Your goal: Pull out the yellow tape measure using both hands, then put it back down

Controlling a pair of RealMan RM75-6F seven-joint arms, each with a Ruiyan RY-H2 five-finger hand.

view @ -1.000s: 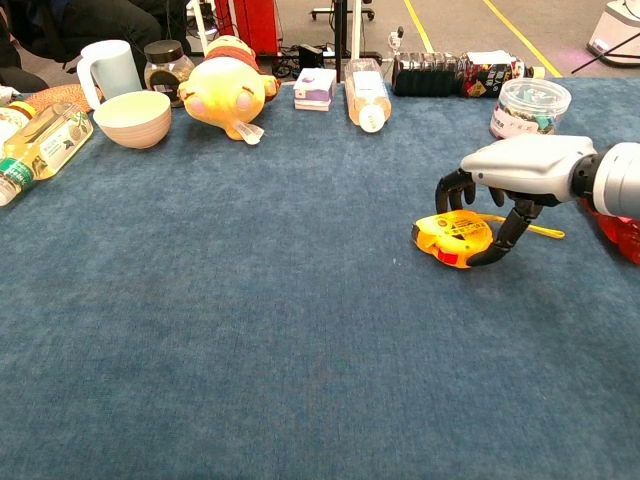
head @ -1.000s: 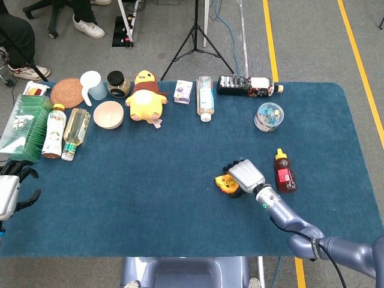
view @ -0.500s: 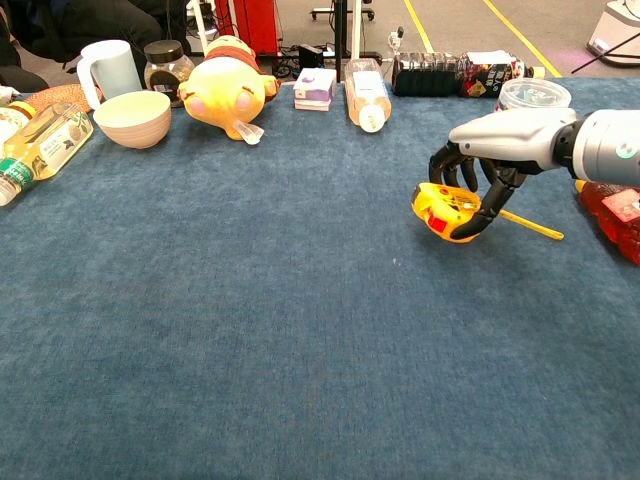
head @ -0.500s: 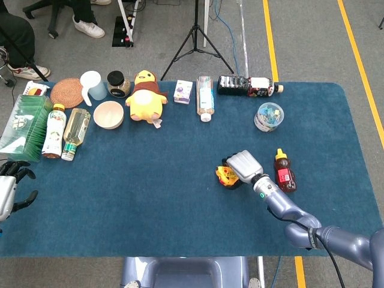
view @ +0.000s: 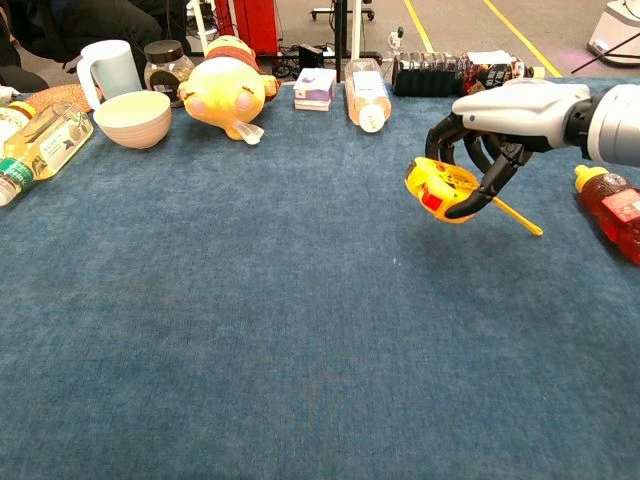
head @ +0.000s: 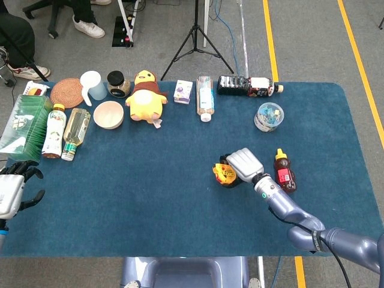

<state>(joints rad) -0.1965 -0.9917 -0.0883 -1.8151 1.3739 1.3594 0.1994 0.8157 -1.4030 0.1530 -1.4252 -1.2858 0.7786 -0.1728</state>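
My left hand (head: 13, 191): at the bench's (head: 168, 192) near left edge, far left of the tape measure — fingers spread, nothing in it.
Yellow plush duck (head: 146, 96): at the far edge, well left of and beyond the tape measure.
Yellow tape measure (view: 437, 187): lifted clear of the blue bench in my right hand, tilted, a thin yellow strip (view: 516, 217) sticking out to its right.
My right hand (view: 500, 125): fingers curled around the tape measure from above.
Honey bottle (head: 284, 171): lying just right of the tape measure — apart from it.
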